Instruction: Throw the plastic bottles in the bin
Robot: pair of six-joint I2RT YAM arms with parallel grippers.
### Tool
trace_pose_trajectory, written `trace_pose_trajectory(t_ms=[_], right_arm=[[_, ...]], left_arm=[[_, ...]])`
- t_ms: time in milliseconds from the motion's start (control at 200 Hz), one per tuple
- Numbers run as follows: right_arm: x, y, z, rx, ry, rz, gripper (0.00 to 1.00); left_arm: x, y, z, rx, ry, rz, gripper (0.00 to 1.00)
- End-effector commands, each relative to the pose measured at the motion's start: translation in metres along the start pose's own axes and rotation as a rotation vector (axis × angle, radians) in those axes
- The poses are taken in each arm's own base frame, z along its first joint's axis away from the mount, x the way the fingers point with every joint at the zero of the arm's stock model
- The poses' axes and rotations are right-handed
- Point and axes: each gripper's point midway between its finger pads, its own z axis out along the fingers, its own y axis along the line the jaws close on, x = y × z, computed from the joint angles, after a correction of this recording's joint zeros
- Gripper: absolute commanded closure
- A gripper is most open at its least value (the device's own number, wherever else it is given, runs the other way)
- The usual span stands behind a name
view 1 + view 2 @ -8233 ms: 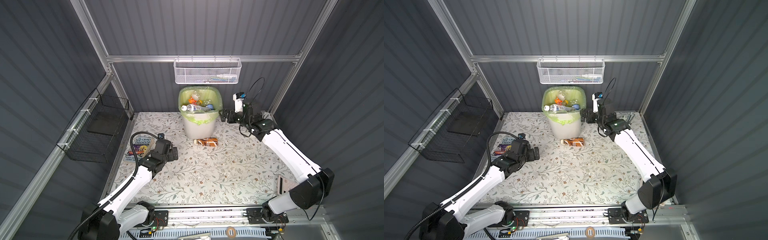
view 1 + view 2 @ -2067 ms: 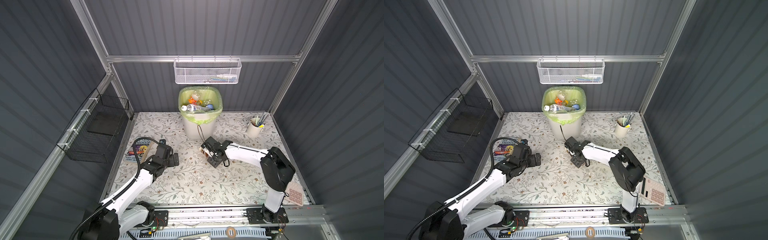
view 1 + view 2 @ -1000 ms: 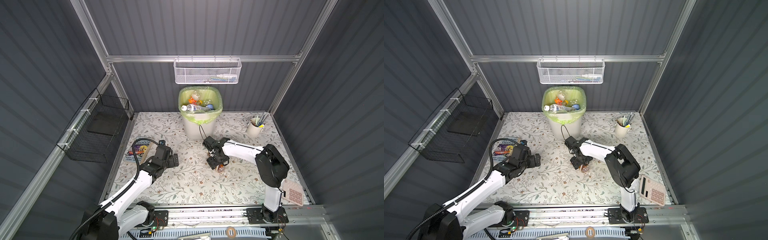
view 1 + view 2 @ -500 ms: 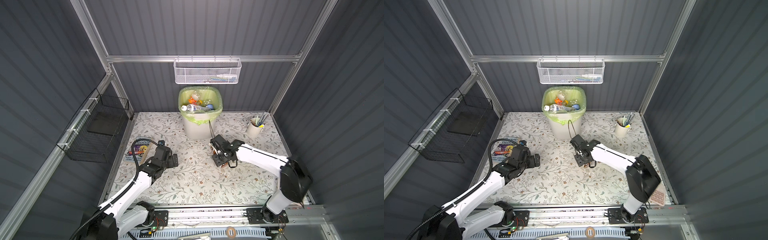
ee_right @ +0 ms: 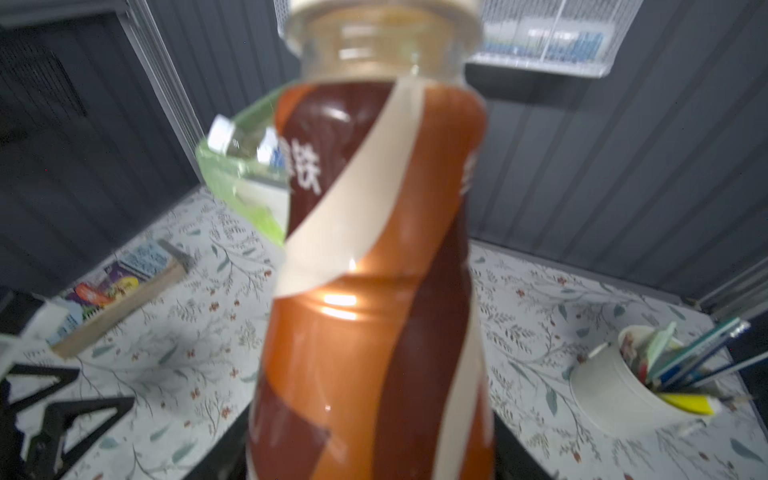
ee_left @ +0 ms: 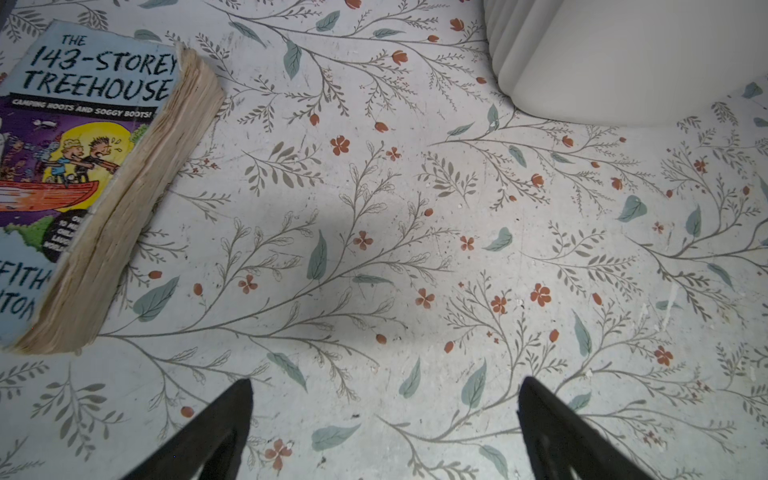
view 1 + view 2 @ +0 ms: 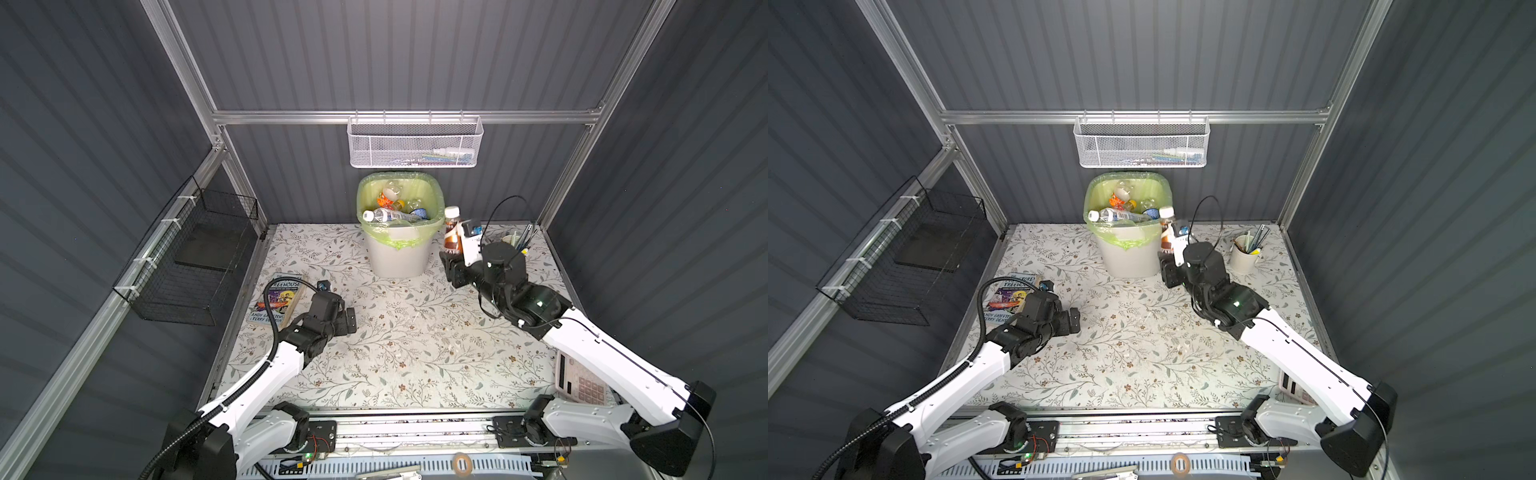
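A brown-labelled plastic bottle [image 7: 452, 232] with a white cap stands upright in the air just right of the bin [image 7: 395, 257], level with its rim. My right gripper [image 7: 453, 264] is shut on its lower body. In the right wrist view the bottle [image 5: 374, 270] fills the middle, with dark fingers [image 5: 513, 451] on either side of its base. The white bin [image 7: 1129, 257], lined with a green bag, holds several plastic bottles [image 7: 1121, 215]. My left gripper [image 7: 347, 322] hovers low over the table, open and empty [image 6: 384, 386], between the book and the bin wall [image 6: 623, 62].
A paperback book [image 7: 276, 303] lies at the table's left edge. A white cup of pens [image 7: 1246, 253] stands at the back right, behind my right arm. A calculator [image 7: 582, 382] lies at the front right. A white mesh basket [image 7: 415, 143] hangs above the bin, a black wire basket [image 7: 195, 266] on the left wall.
My right gripper closed on the brown bottle on the table, then lifted it up and back to the bin's right side. The left arm has barely moved.
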Motion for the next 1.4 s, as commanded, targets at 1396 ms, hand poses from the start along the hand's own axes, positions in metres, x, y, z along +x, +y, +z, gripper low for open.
trace_pose_trajectory(t_ms=[1396], right_arm=[[0.190, -0.189, -0.047, 0.540, -0.074, -0.004, 0.01]], left_arm=[[-0.038, 0.025, 0.005, -0.183, -0.159, 0.018, 0.00]])
